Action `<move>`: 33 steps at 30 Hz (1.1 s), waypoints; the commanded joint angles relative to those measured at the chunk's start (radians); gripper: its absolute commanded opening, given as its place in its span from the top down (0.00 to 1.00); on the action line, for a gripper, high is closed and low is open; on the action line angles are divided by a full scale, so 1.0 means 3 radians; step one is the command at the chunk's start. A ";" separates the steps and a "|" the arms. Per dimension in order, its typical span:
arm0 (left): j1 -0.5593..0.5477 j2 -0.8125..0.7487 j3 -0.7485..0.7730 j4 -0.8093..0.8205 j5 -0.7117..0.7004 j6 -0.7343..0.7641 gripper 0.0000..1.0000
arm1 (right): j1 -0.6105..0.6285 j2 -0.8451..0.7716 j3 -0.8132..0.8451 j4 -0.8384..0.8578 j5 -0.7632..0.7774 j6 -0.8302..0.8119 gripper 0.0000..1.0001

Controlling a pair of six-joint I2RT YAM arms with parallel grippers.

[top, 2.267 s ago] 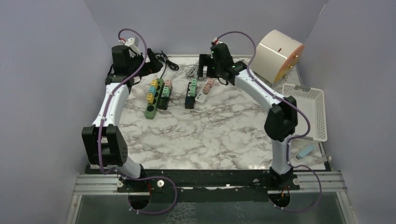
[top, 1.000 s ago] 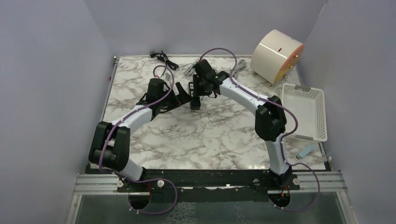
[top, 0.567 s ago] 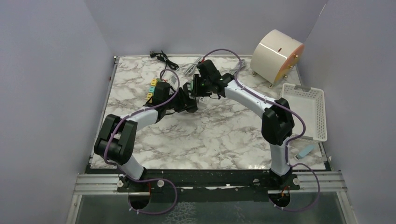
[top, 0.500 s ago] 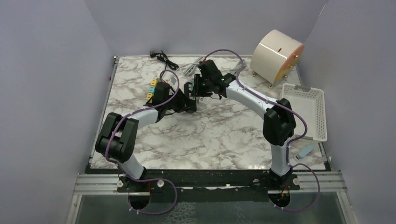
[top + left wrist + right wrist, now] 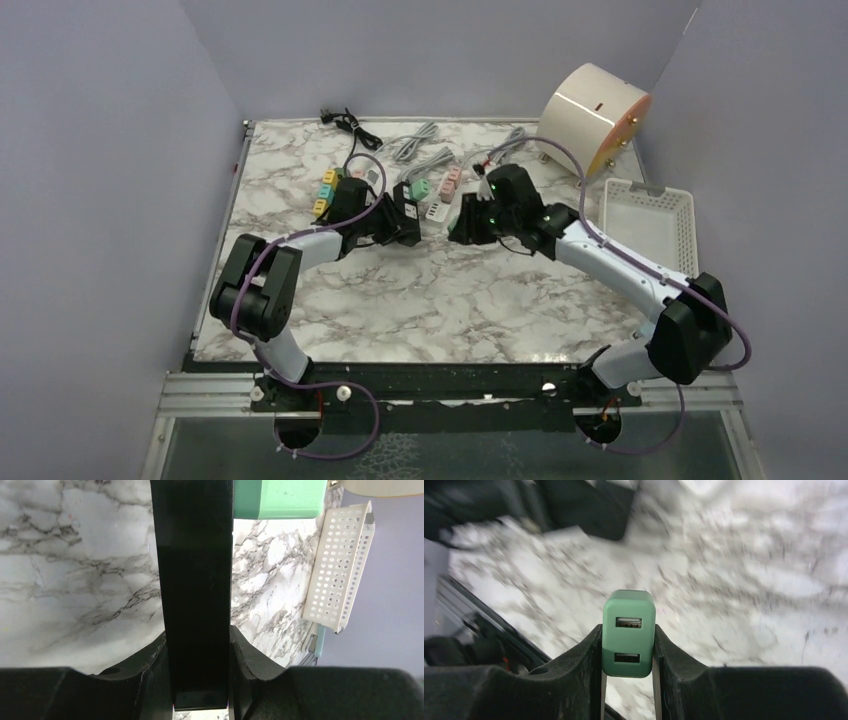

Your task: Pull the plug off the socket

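On the marble table (image 5: 450, 300), the right gripper (image 5: 628, 626) is clamped narrowly on a green plug (image 5: 628, 640), a USB adapter with two ports on its face, held clear above the surface and well apart from the socket. That wrist view is blurred, and any lettering on the plug cannot be read. Just to its left, the left gripper (image 5: 196, 632) pinches the black power strip (image 5: 195, 570) tightly between both fingers, holding it above the table. A mint-green plug (image 5: 277, 497) sits against the strip's far part. Beyond the left arm lie a row of yellow and teal plugs (image 5: 325, 190) and a pink plug (image 5: 452, 175); print on them is too small to read from above. A white perforated basket (image 5: 662, 225) sits at the right edge, with grey cables (image 5: 420, 145), a black cable (image 5: 340, 118) and a beige drum (image 5: 590, 110) at the back
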 commanded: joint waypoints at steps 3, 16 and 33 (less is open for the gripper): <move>0.0046 -0.0059 0.0364 -0.0061 0.0031 0.0479 1.00 | -0.0310 -0.0319 -0.1457 0.0345 -0.1243 -0.0334 0.99; 0.0058 -0.0236 0.0582 -0.0696 0.0425 0.1510 1.00 | -0.0326 0.0496 -0.1380 0.0260 -0.1532 -0.0796 0.44; 0.0062 -0.0699 0.0221 -0.0665 0.0193 0.1580 1.00 | -0.0343 0.0102 -0.0509 0.1028 -0.0334 -0.0336 0.14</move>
